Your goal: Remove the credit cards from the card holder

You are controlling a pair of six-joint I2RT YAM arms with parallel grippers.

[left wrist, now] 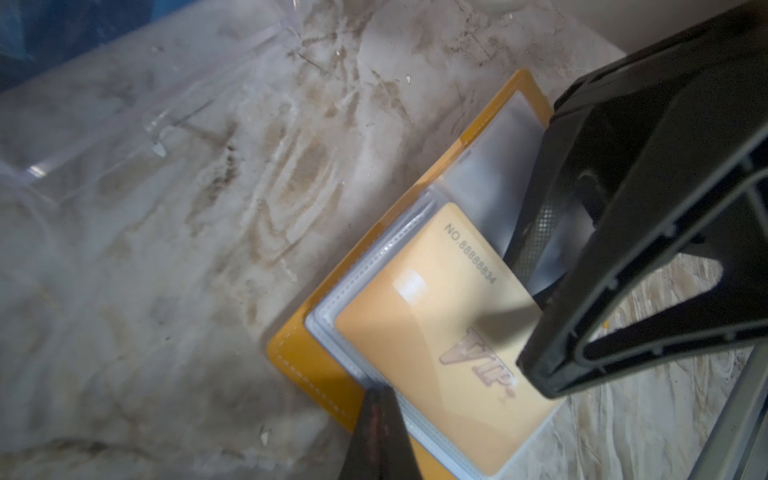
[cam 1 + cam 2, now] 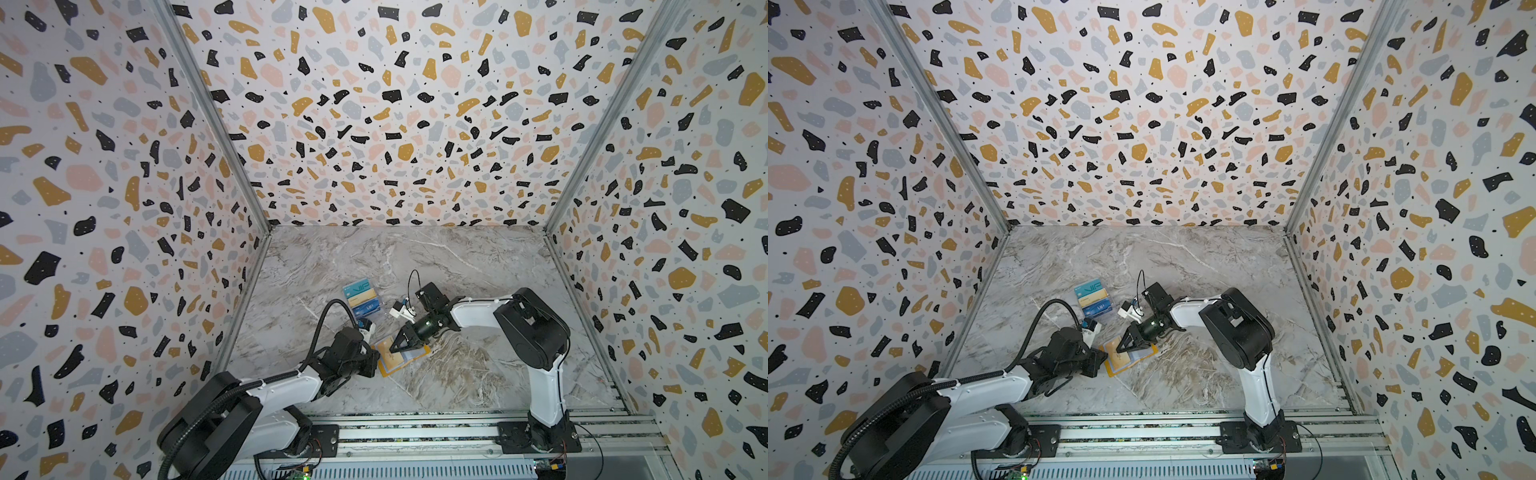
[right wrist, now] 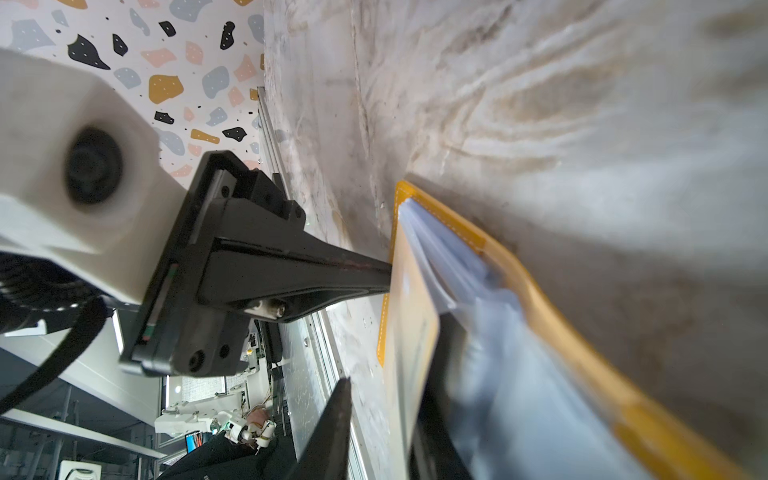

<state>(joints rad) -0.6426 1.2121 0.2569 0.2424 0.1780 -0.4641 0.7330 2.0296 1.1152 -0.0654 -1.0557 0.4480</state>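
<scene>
Low centre in both top views, the card holder [image 2: 385,369] lay open, pinned by the closed left gripper [image 1: 375,409]. The right gripper [image 2: 394,349] straddled the gold card [image 1: 424,332], jaws partly spread. The card looked light, stiff and slick, best pinched at its raised edge.

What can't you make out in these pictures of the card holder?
- Any cards beneath the gold card in the card holder: left wrist view, hidden by it and cloudy sleeves.
- Small print on the stacked cards: both top views, too small.
- Gold card's face: right wrist view, blurred, edge-on.
</scene>
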